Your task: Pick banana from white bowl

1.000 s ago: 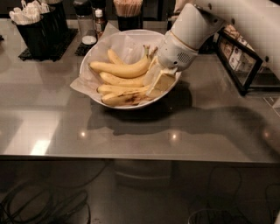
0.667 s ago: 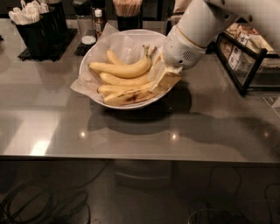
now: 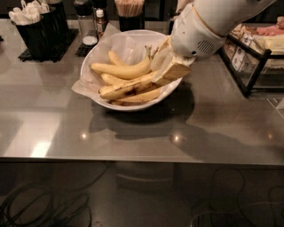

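The white bowl (image 3: 95,55), lined with crinkled white paper, stands on the grey counter and holds several bananas. The banana (image 3: 126,88), yellow with dark brown bruises, lies across the front of the pile, its right end raised toward the bowl's right rim. My gripper (image 3: 163,77) reaches in from the upper right over that rim, and its tan fingers (image 3: 176,70) are closed on the banana's right end. A cleaner yellow banana (image 3: 120,69) lies behind it and another (image 3: 140,96) below it.
A black caddy with white utensils (image 3: 37,24) stands at the back left. Two shakers (image 3: 84,20) and a cup of sticks (image 3: 128,8) stand behind the bowl. A black wire rack with packets (image 3: 253,51) is at the right. The counter's front edge (image 3: 133,159) runs below.
My gripper has moved slightly up and to the right at the bowl's rim. The bruised banana's right end has risen with it from the bottom of the pile.
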Controlling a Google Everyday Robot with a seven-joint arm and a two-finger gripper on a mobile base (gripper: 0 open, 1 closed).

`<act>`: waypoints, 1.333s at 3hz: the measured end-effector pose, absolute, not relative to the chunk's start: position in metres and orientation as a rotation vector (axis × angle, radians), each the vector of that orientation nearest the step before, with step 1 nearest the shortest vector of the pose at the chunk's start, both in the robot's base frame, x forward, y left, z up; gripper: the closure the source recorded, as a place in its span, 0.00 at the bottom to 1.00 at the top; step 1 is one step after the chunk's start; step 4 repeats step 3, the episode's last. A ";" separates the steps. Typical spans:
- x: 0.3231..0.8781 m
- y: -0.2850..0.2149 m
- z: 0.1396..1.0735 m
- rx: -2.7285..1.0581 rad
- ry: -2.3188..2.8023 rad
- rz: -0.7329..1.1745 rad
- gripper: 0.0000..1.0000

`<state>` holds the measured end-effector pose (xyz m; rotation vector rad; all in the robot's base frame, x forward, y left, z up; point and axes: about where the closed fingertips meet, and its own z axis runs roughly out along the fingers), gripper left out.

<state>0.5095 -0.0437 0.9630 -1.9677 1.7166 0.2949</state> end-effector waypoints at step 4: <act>0.457 -0.055 0.983 -1.889 1.673 0.284 1.00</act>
